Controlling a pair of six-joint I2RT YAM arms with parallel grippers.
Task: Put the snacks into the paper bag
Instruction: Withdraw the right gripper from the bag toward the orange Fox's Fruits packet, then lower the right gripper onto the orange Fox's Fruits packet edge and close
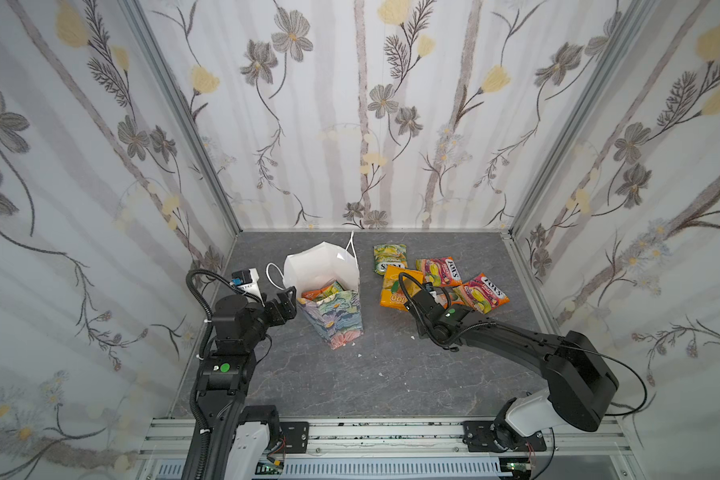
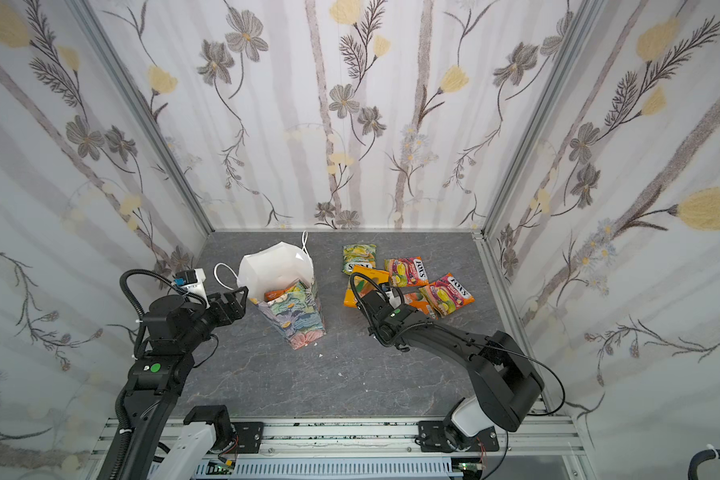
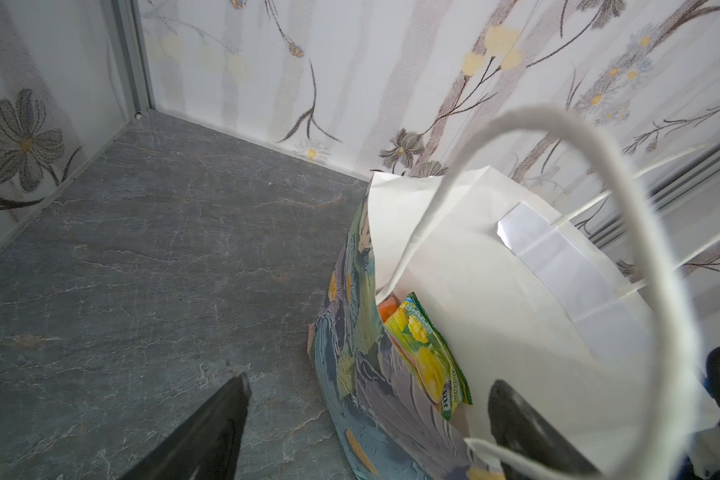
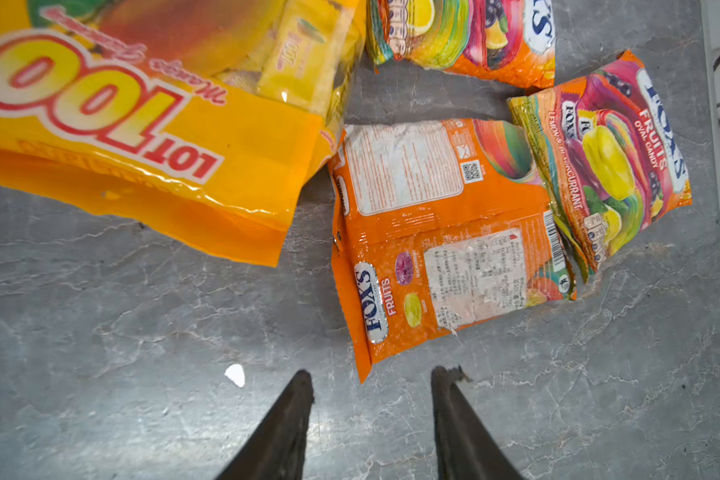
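Grey marbled surface (image 1: pixel 391 374) in a booth w/ flowered walls; robot's edge = 6 o'clock. Nearest, the L hand (image 1: pixel 287 300) sits at the bag's 9 o'clock rim, fingers spread wide: one outside the painted wall, one inside, nothing pinched. The R hand (image 4: pixel 376 376) hovers low over bare surface, fingers apart & empty, w/ the corner of a face-down orange packet (image 4: pixel 445 245) just beyond the tips.

Step in hand, prob.: R hand picks that packet. To do it well:
- Ease fwd so the fingers straddle the near edge.
- Close on the crimped end, not the slick middle.
- Lift clear of the neighbours and carry toward 9 o'clock.
- Let go only once above the white inside.

L hand should hold the mouth wide w/o tipping the bag.

The paper bag (image 1: pixel 333 320) stands approx. 11 o'clock of centre, mouth up. Inside, a green-yellow packet (image 3: pixel 429 357) leans on the near wall, w/ an orange corner (image 3: pixel 387 309) behind it; deeper I can't see. Outside, round 1 o'clock:
- mango pack (image 4: pixel 142 124)
- red packet (image 4: pixel 607 158), touching the face-down one
- second red packet (image 4: pixel 462 37)
- far green packet (image 1: pixel 389 258), the farthest
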